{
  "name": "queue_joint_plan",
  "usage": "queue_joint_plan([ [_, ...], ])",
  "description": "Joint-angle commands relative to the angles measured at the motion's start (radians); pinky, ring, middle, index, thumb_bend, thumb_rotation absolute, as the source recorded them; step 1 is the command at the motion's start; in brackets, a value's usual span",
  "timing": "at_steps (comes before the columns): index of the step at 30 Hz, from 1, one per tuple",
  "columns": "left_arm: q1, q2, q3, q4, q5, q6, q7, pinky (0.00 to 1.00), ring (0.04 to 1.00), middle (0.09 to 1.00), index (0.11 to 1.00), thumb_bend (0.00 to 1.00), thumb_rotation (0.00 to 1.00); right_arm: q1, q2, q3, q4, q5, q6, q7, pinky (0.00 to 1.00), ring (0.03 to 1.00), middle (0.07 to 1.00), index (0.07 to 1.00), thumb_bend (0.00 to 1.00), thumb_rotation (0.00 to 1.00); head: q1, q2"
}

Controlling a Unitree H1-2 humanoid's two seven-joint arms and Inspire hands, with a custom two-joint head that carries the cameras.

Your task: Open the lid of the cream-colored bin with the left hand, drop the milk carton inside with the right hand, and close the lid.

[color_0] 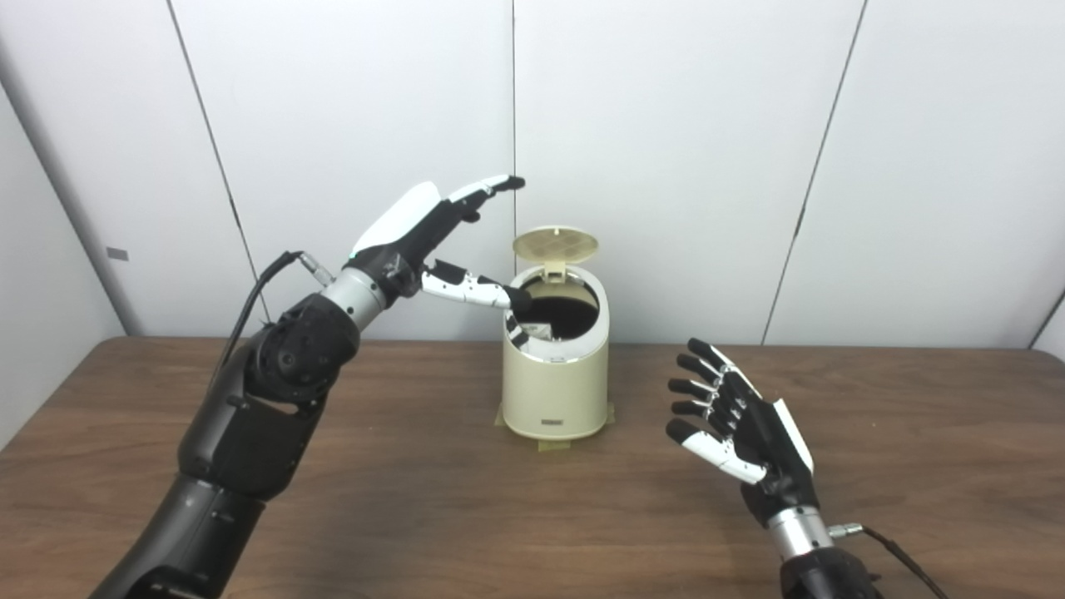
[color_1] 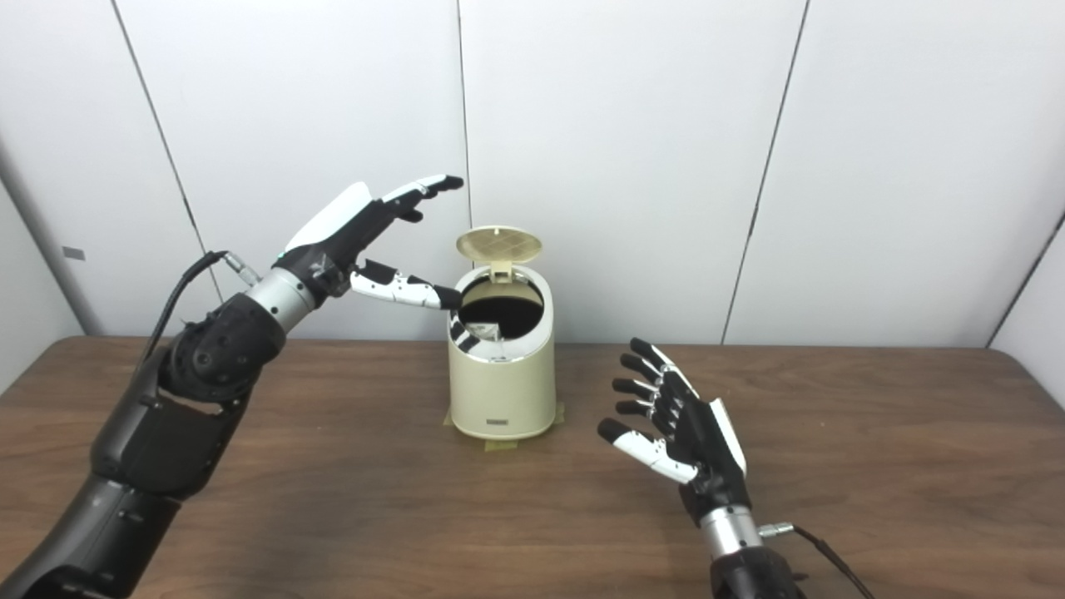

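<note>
A: What did the table show?

B: A cream-colored bin (color_0: 556, 391) stood upright near the middle of a wooden table (color_0: 416, 499), its long axis vertical. Its round lid (color_0: 555, 245) was tipped up on a rear hinge, underside facing the camera. Inside the dark opening, at the front-left, something pale with print showed – probably the milk carton (color_0: 532, 333), though too little was visible to tell which way it lay.

A: And the hands?

B: The left hand (color_0: 424, 237) hung beside the bin's upper left, fingers spread, thumb reaching to the rim and holding nothing. The right hand (color_0: 736, 424) hovered low to the bin's right, fingers apart, also empty.

A: So closing remained?

B: I judged so. Doing it well would mean bringing the left fingertips (color_0: 507, 182) over the lid's top edge and pressing forward and down – gently, so the light bin would not slide or tip
</note>
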Motion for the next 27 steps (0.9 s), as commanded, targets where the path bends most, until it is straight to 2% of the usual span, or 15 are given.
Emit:
queue_joint_plan([
  [1,-0.067,0.017,0.001,-0.002,0.015,-0.031,0.002,0.94,0.996,0.94,0.901,0.99,0.43,-0.048,0.005,-0.005,-0.024,-0.009,-0.029,-0.017,0.66,0.749,0.834,0.853,0.77,0.44,-0.001,0.0],
  [8,-0.08,0.0,-0.02,0.025,0.027,-0.047,-0.005,1.0,1.0,0.926,0.89,1.0,0.4,-0.052,0.008,0.003,-0.037,-0.053,-0.016,-0.044,0.65,0.735,0.826,0.843,0.79,0.47,-0.012,-0.004],
  [18,-0.079,-0.001,-0.063,0.009,0.067,-0.048,-0.046,1.0,1.0,0.913,0.883,1.0,0.42,-0.047,0.02,0.003,-0.053,-0.029,0.0,-0.035,0.65,0.746,0.833,0.845,0.81,0.48,-0.028,-0.004],
  [24,-0.064,0.0,-0.075,-0.038,0.059,-0.042,-0.095,1.0,1.0,0.914,0.888,1.0,0.45,-0.036,0.019,0.014,-0.057,-0.067,-0.024,-0.049,0.65,0.733,0.828,0.839,0.74,0.43,-0.036,-0.002],
  [27,-0.053,-0.002,-0.073,-0.053,0.049,-0.046,-0.11,1.0,1.0,0.911,0.887,1.0,0.44,-0.036,0.021,0.013,-0.053,-0.068,-0.029,-0.05,0.65,0.729,0.827,0.844,0.72,0.4,-0.039,0.0],
])
